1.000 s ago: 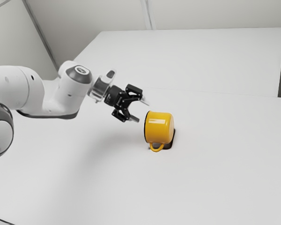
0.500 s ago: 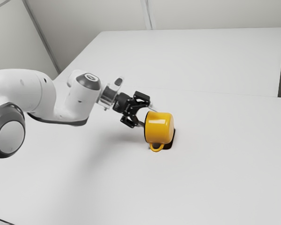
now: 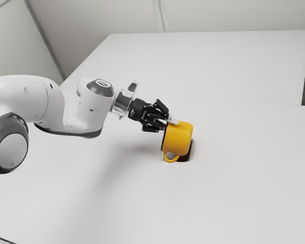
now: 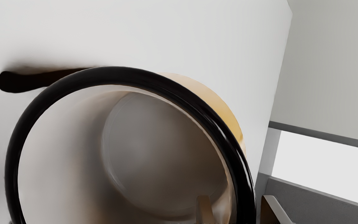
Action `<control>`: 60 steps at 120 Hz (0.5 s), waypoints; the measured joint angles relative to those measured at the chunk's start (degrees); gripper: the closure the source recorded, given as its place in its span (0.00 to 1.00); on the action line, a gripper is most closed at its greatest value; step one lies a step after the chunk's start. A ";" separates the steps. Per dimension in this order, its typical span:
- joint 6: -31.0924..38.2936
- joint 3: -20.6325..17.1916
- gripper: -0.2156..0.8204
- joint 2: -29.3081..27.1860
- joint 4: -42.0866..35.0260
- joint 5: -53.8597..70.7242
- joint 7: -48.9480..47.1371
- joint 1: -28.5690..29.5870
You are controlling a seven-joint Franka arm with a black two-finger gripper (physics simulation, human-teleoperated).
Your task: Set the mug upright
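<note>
The end effector is farther toward 3 o'clock in the exterior view, its fingers drawn closer together, now pinching the wall of the mug. The mug has shifted slightly toward 3 o'clock, its mouth tipping from 9 towards 10 o'clock.

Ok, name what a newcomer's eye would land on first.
The glossy yellow mug comes first, tipped over near the exterior view's middle. Next, the black gripper at the mug's mouth, on a white jointed arm from the exterior view's left. In the wrist view, the mug's thick black rim rings its pale inside.
</note>
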 joint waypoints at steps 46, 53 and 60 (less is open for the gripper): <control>0.68 0.05 0.94 -2.22 -0.02 1.21 0.71 -0.43; 1.16 -0.01 0.95 -4.18 -0.07 4.84 0.09 -0.41; 1.79 -0.10 0.95 -6.40 -0.19 10.95 -0.94 -0.39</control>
